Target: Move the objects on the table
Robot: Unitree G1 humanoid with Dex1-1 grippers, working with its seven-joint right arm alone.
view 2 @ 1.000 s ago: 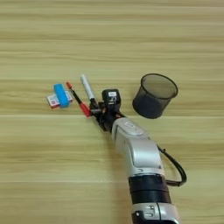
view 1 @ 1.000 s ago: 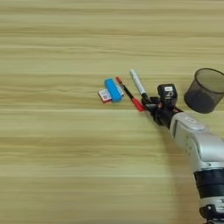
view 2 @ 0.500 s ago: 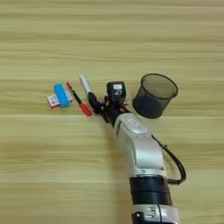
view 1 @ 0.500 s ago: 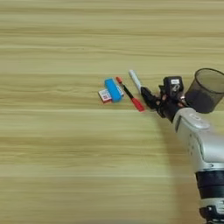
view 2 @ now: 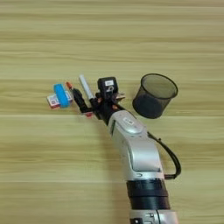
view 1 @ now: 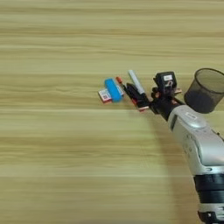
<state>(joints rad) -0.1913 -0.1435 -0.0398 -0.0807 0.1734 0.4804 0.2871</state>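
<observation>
Right gripper (view 2: 85, 104) at the pens on the light wood-grain table (view 1: 65, 166).
Its black fingers lay over the thin red-capped pen (view 1: 124, 88) beside the white marker (view 1: 135, 81); whether they gripped was unclear.

Perhaps an office desk: wood-grain table (view 1: 65, 166), pens, mesh cup (view 2: 155, 95).
</observation>
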